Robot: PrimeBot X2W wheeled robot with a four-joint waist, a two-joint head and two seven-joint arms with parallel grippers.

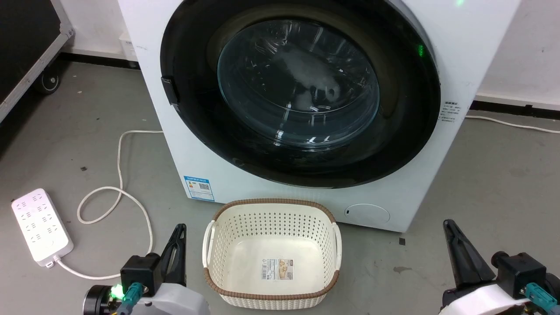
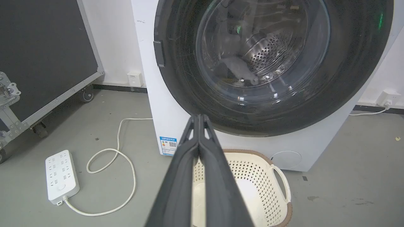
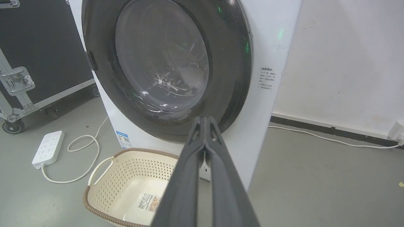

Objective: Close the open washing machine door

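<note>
The white washing machine [image 1: 468,48] stands straight ahead in the head view. Its round glossy black washing machine door [image 1: 302,87] lies flat against the front, and the clear bowl window shows the steel drum behind it. A small black latch tab [image 1: 169,92] sits on the door's left rim. My left gripper [image 1: 178,229] is low at the left, shut and empty, well short of the machine. My right gripper [image 1: 449,226] is low at the right, also shut and empty. From the wrists, the left gripper [image 2: 199,117] and right gripper [image 3: 205,119] point at the door's lower rim.
A cream perforated basket [image 1: 271,203] sits on the floor between my grippers, right before the machine. A white power strip [image 1: 41,226] and its looped cable [image 1: 118,192] lie at the left. A black wheeled case [image 1: 26,39] stands far left. Another cable [image 1: 512,124] runs along the right wall.
</note>
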